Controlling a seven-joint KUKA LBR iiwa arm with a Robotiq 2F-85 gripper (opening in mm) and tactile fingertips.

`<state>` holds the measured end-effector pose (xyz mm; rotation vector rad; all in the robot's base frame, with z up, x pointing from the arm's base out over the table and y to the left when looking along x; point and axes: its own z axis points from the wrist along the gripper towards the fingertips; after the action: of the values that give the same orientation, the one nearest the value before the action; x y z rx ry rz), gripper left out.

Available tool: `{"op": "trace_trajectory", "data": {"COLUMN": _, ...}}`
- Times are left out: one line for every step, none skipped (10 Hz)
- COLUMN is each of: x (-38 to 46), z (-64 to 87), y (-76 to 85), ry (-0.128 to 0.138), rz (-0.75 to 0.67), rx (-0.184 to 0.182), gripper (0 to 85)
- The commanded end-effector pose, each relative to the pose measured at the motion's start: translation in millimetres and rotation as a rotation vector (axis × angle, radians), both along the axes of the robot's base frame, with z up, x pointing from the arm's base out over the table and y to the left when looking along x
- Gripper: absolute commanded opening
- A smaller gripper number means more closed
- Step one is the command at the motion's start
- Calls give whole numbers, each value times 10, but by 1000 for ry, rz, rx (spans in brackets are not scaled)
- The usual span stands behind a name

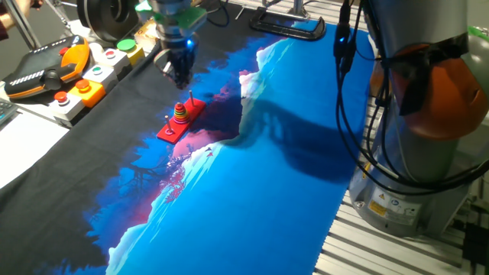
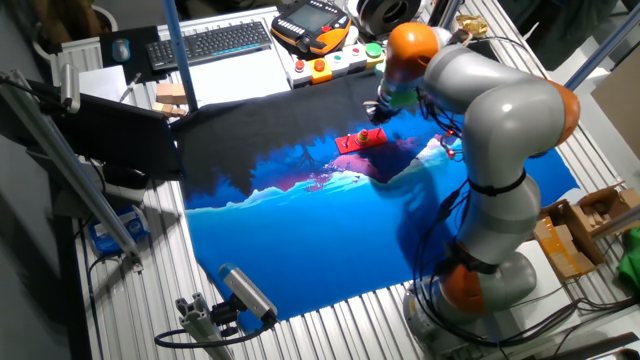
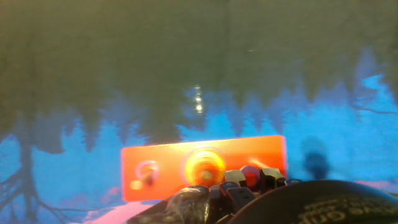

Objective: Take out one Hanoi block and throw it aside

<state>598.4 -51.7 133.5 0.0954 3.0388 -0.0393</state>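
The Hanoi tower has a red base (image 1: 174, 127) with a stack of coloured rings (image 1: 180, 113) on its middle peg. It lies on the dark part of the blue cloth (image 1: 252, 176). My gripper (image 1: 182, 78) hangs just above and behind the stack, not touching it, and is nearly closed, most likely holding something. In the other fixed view the gripper (image 2: 380, 110) is right above the red base (image 2: 358, 141). In the hand view the red base (image 3: 161, 163) lies across the lower middle, with the ring stack (image 3: 204, 167) in its centre and thin pegs on both sides.
A control box with coloured buttons (image 1: 92, 76) and an orange pendant (image 1: 46, 72) stand left of the tower. The robot's base (image 1: 428, 153) is at the right. A keyboard (image 2: 210, 42) and wooden blocks (image 2: 172, 97) lie at the far side.
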Motion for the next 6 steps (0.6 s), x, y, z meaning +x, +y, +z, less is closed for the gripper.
{"op": "trace_trajectory", "data": {"x": -14, "z": -13, "y": -103, "ry": -3, "rz": 2, "rx": 2, "gripper": 7}}
{"op": "trace_trajectory", "data": {"x": -33, "z": -38, "y": -226, "ry": -3, "rz": 0, "rx": 8, "gripper": 7}}
{"op": "trace_trajectory", "data": {"x": -60, "z": -66, "y": -320, "ry": -3, "rz": -1, "rx": 10, "gripper": 7}}
{"op": "trace_trajectory", "data": {"x": -102, "z": -105, "y": -399, "ry": -3, "rz": -1, "rx": 16, "gripper": 7}}
{"op": "trace_trajectory", "data": {"x": -144, "z": -146, "y": -465, "ry": 0, "rz": -1, "rx": 17, "gripper": 7}}
{"op": "trace_trajectory", "data": {"x": -177, "z": -186, "y": -518, "ry": 3, "rz": -6, "rx": 19, "gripper": 7}}
